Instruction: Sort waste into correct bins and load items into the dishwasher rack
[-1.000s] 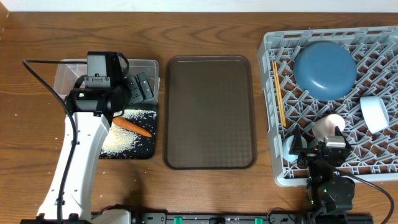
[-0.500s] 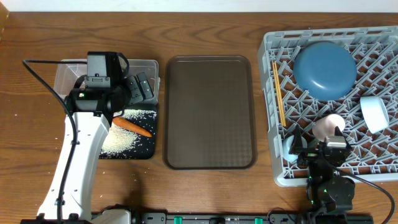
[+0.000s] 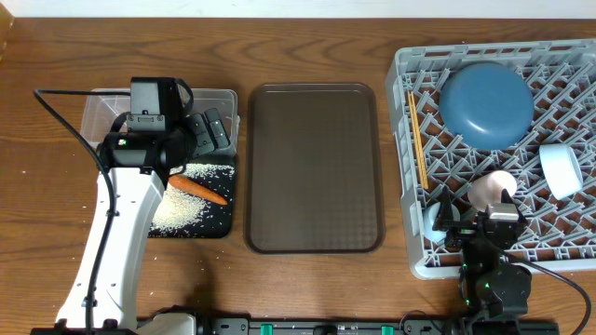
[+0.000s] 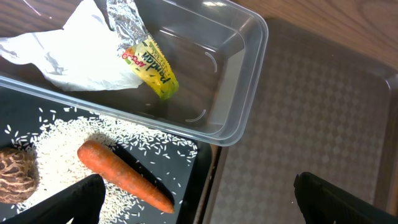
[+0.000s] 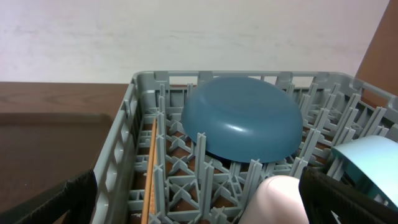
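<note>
Looking down from above, the left arm [image 3: 121,223] hangs over the clear tub [image 3: 226,95] and the black tray [image 3: 222,226], both just left of the serving tray [image 3: 312,167]. The dishwasher rack [image 3: 402,130] stands to its right, carrying the blue bowl [image 3: 486,100], chopsticks [image 3: 416,140] and pink cup [image 3: 490,188].

The left wrist view shows the left fingers [image 4: 68,202] spread wide, holding nothing. The napkin [image 4: 62,53] and wrapper [image 4: 149,59] lie in the tub. The carrot [image 4: 124,177] rests on rice [image 4: 62,134] in the black tray, slanted, thin end toward the serving tray.

In the right wrist view the right fingers [image 5: 59,199] are just as wide and grip nothing, with the pink cup low between them.

Sorting looks finished to me. If the carrot needs shifting, it lies close under the left fingers, and the right arm is across the serving tray.
</note>
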You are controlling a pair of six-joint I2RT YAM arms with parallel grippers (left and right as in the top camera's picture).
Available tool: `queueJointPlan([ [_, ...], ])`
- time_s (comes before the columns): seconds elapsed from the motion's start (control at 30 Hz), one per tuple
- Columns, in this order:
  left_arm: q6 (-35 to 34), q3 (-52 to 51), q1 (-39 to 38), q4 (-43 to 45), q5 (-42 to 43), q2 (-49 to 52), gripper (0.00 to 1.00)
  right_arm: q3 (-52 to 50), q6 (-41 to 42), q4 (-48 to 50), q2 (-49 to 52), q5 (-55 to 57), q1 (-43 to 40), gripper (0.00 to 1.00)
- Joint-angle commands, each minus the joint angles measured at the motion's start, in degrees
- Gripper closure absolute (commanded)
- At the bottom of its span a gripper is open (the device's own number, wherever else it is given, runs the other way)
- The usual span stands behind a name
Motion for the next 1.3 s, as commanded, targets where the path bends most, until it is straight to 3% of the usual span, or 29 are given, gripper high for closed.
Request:
queueJointPlan([
  [0.0,0.22,-0.24,0.11,-0.17,-0.28,0.28,0.02,-0.11,0.79,-0.09,-0.42,0.61,0.5,0.01],
  [0.3,0.22,-0.26,0.26,-0.37,-0.31,-1.9,0.02,-0.11,0.79,-0.09,-0.42,0.61,0.5,0.01],
  [0.63,0.22,-2.23,0.2,-0.33,-0.31,-20.39,0.02,-0.11,0.79,-0.09,-0.42,0.61,0.5,0.01],
  [1.1,0.22,-32.52,0.22,12.33,-0.35,-52.06,0.02,-0.11,0.79,-0.09,-0.42,0.61,0.5,0.01],
  [1.27,0.22,-43.34,0.2,22.86,-0.31,-58.05,0.02,-0.11,0.79,-0.09,-0.42,0.61,0.5,0.01],
])
